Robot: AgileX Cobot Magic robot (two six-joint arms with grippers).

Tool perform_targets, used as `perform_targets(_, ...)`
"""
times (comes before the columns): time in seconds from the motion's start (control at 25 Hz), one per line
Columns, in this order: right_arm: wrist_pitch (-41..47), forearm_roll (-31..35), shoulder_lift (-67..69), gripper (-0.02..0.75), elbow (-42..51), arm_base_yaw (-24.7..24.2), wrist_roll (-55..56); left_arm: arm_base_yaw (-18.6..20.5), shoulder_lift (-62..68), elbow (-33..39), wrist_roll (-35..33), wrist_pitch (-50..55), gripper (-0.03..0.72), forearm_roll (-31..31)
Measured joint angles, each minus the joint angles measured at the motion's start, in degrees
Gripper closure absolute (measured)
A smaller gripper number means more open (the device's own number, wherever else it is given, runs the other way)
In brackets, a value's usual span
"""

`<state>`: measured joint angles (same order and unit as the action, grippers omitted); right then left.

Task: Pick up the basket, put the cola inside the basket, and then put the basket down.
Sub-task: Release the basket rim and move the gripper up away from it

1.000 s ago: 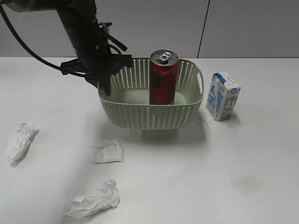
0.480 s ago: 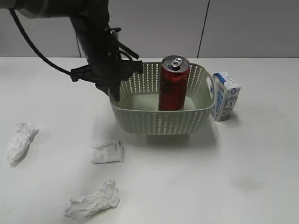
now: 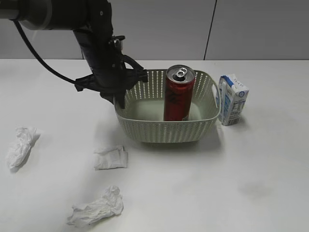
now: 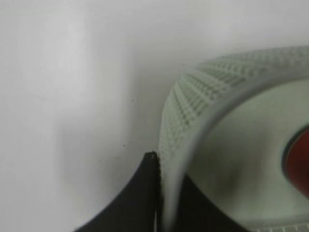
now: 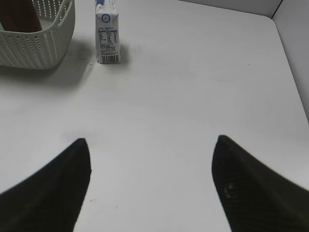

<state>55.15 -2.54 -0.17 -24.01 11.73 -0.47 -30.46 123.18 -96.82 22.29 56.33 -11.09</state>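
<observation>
The left gripper [image 3: 117, 99] has its fingers clamped on the basket [image 3: 166, 129] wall, the cola [image 3: 178, 94] upright inside; the right gripper's [image 5: 150, 159] fingers spread apart.

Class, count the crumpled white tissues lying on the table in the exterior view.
3. One tissue lies at the far left, one in front of the basket's left corner, one nearest the camera. None looks hidden.

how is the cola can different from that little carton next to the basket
The cola is a tall red cylinder with a silver top; the carton is a shorter white-and-blue box. The cola stands inside the basket, while the carton stands on the table just outside its right wall. Both are upright.
</observation>
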Motion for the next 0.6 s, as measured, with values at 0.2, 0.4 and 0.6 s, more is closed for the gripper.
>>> perform_targets(0.2,-0.85,0.0,0.0,0.145,0.28,0.0,0.47,0.0,0.0,0.0,0.0,-0.49,0.479,-0.1)
perform_targets(0.4,-0.85,0.0,0.0,0.146,0.28,0.0,0.47,0.07,-0.06,0.0,-0.41,-0.74,0.188,-0.76)
perform_targets(0.6,-0.88,0.0,0.0,0.146,0.28,0.0,0.47,2.31,-0.06,-1.92,-3.36,2.66,0.132,-1.58)
